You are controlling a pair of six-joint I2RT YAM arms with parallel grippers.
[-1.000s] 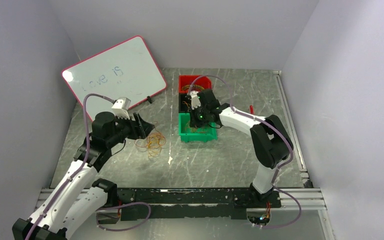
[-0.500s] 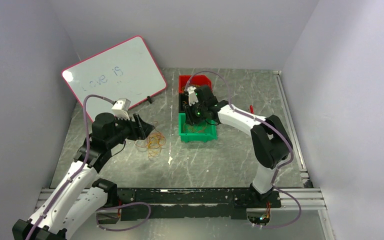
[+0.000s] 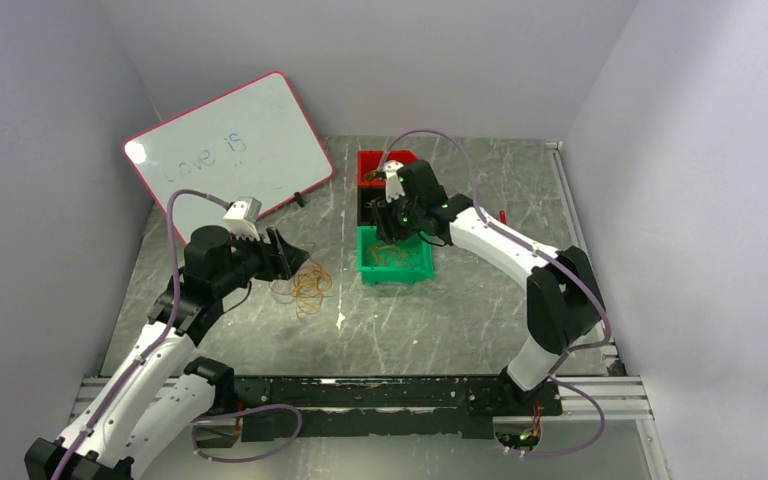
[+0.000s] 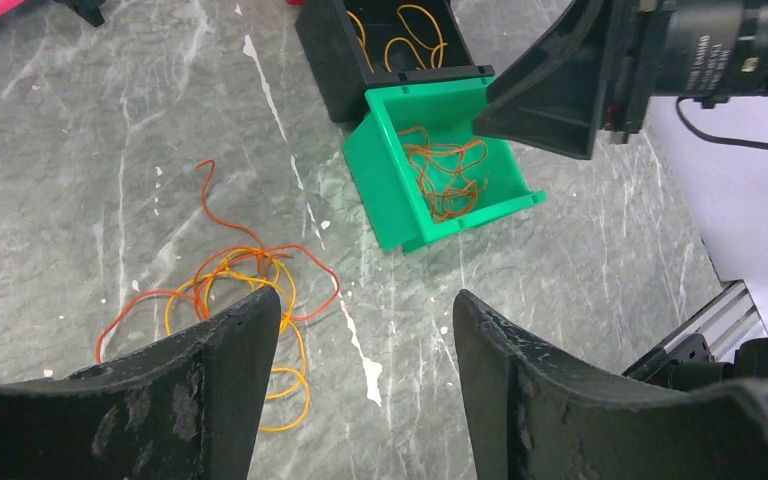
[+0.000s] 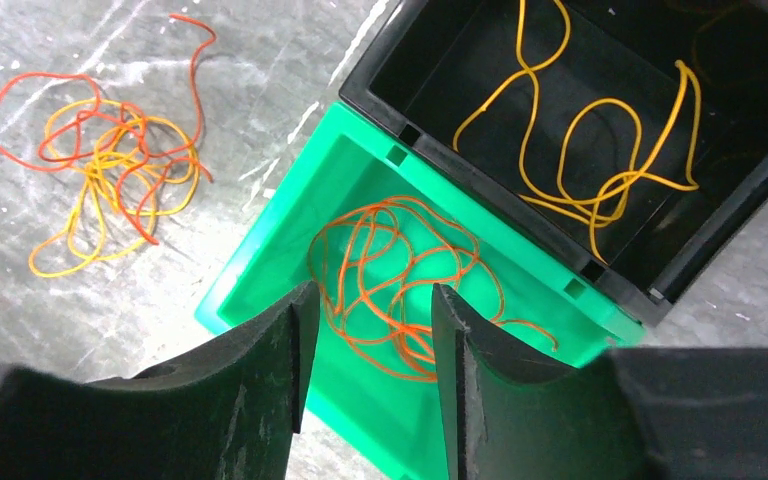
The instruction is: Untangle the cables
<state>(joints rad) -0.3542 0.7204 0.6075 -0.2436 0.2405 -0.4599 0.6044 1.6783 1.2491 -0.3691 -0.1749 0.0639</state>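
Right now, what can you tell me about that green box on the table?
The green box is a small open-topped bin, plastic by the look, with a raised rim. It sits upright on the grey marbled table, its far end against a black bin. Inside lies a loose tangle of thin orange wire. The right hand hangs open above it, not visibly touching it.

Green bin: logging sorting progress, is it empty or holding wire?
Holding wire. A loose coil of orange wire lies inside the green bin, seen in both wrist views.
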